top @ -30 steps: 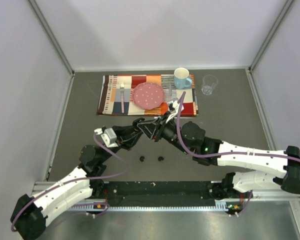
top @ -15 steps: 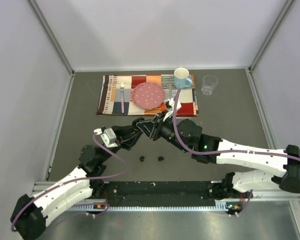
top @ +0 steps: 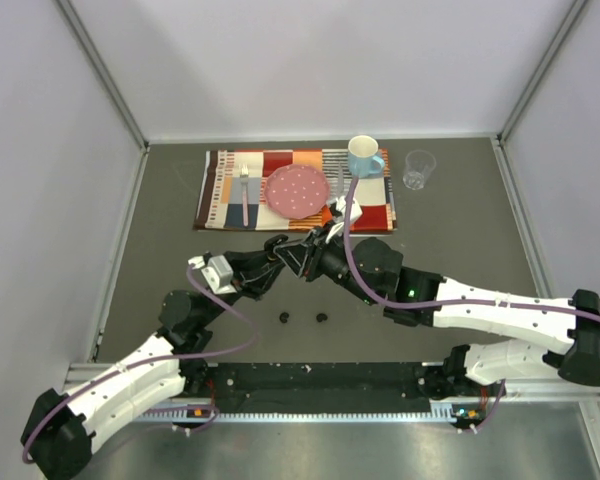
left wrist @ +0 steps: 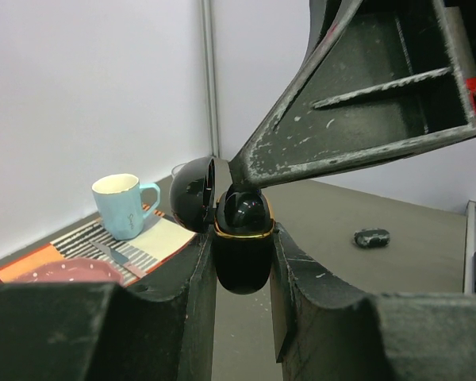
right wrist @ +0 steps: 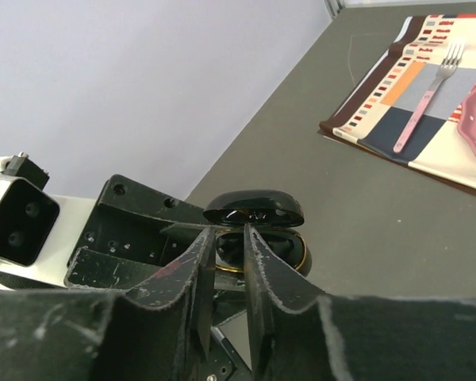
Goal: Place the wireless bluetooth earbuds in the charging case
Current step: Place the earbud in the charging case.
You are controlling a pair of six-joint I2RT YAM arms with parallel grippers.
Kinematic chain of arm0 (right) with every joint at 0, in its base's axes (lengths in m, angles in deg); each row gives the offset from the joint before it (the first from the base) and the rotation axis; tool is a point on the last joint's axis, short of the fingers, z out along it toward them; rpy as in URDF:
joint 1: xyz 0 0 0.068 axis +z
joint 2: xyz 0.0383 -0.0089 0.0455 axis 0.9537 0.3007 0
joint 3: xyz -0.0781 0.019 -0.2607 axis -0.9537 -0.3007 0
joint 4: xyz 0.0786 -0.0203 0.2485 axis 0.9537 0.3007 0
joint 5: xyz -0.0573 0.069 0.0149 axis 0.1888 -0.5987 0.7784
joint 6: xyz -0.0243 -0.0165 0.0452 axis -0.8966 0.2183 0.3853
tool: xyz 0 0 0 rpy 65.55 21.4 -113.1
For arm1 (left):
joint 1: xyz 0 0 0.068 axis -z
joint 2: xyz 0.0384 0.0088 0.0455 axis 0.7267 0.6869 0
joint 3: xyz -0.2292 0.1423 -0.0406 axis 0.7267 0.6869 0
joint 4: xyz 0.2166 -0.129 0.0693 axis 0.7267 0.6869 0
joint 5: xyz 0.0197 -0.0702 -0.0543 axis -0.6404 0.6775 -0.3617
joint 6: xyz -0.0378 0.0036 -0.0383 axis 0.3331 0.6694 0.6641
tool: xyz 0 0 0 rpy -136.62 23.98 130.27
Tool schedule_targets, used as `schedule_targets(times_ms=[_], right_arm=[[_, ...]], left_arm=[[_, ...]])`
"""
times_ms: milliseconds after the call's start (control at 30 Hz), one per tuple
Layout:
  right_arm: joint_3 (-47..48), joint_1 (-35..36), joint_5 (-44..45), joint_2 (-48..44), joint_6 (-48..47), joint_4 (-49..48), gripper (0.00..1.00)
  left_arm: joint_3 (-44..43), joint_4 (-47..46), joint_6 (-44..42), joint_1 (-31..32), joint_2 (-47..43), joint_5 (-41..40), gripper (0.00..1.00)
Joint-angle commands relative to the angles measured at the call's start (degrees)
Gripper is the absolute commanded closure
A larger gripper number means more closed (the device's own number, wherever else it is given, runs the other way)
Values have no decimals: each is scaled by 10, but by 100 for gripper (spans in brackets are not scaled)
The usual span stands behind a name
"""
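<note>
My left gripper is shut on the charging case, a black oval with a gold rim, and holds it above the table with its lid open. My right gripper reaches into the case mouth from above, its narrow jaws at the opening with no earbud in them. In the top view the two grippers meet mid-table, the left gripper beside the right gripper. Two earbuds lie on the table nearer the arm bases.
A striped placemat lies at the back with a fork, a pink plate and a blue mug. A clear glass stands to its right. A small black item lies on the table.
My right gripper has stayed at the case held by my left gripper. The left arm has barely moved.
</note>
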Motion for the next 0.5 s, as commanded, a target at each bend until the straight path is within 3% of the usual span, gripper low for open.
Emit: schedule_targets(times_ms=[0, 333, 467], right_arm=[[21, 3, 23, -3, -6, 0, 80], [-35, 4, -19, -33, -39, -126, 61], [-28, 3, -30, -35, -41, -119, 57]], left_arm=[[-2, -49, 6, 0, -14, -6, 100], [5, -41, 3, 0, -18, -5, 100], [14, -44, 1, 0, -28, -15, 100]])
